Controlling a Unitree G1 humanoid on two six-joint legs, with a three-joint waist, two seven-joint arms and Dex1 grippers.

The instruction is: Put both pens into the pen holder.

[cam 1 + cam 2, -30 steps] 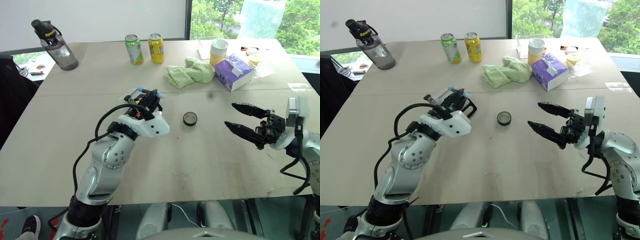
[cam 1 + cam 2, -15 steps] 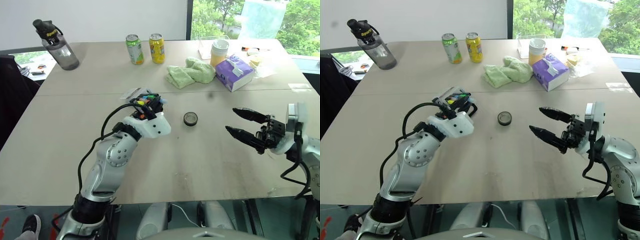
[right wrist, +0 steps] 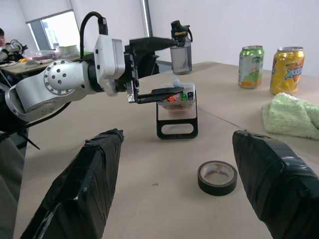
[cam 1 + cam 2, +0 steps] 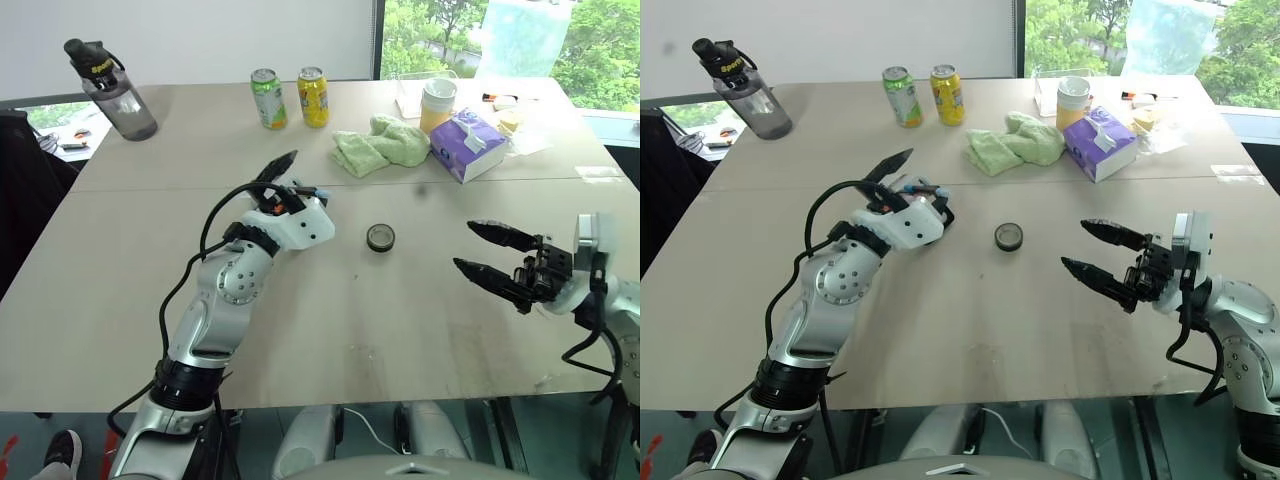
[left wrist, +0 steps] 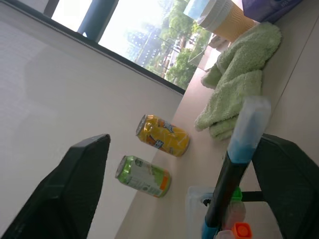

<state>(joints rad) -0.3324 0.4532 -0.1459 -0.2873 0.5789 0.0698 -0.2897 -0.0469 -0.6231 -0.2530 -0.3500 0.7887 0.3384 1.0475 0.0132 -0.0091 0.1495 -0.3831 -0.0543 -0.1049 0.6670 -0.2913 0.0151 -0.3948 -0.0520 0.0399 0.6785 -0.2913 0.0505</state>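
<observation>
My left gripper (image 4: 284, 178) has just released a pen (image 5: 233, 164) into the holder (image 3: 177, 115); right gripper (image 4: 1102, 253), at 3 o'clock, stays open, empty.

Matt table (image 4: 400, 300), fluffy cloth (image 4: 380, 145)

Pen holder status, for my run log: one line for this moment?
left gripper: open at pen holder | blue pen: in holder | right gripper: open, empty

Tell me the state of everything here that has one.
Left gripper: open, at the holder's top.
Right gripper: open, empty.
Light blue marker pen: standing in the holder.
Small black open-frame pen holder: upright.
Grey water bottle: upright, cap on.
Green drink can: upright.
Yellow drink can: upright.
Light green towel: crumpled.
Dark tape roll: lying flat.
</observation>
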